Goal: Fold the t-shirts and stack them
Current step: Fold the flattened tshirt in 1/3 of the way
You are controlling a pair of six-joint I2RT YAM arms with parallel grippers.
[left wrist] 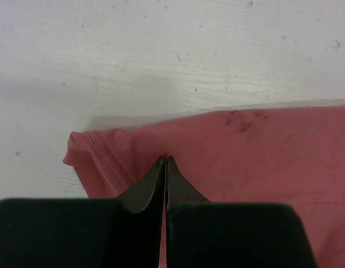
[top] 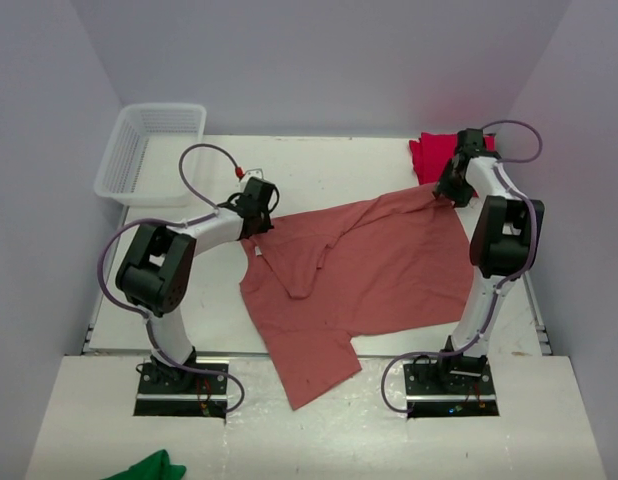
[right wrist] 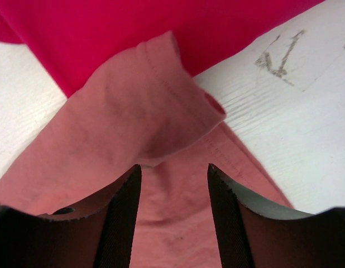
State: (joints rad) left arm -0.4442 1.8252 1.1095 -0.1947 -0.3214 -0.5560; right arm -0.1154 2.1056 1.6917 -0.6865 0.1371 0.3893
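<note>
The salmon shirt (top: 379, 270) lies spread, unfolded; the crimson shirt (top: 426, 155) waits at one o'clock. The left pincer (left wrist: 166, 161) is shut, empty, over the salmon shoulder; the right pincer (right wrist: 173, 167) gapes.

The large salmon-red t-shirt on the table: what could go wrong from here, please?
1. The left gripper is shut on nothing, over the shoulder of the large dusty salmon-red cotton t-shirt. The cloth may slip out when pulled.
2. The open right gripper hovers over a hem corner that lies on the brighter crimson cotton t-shirt. Dragging the corner might disturb that shirt too.
</note>
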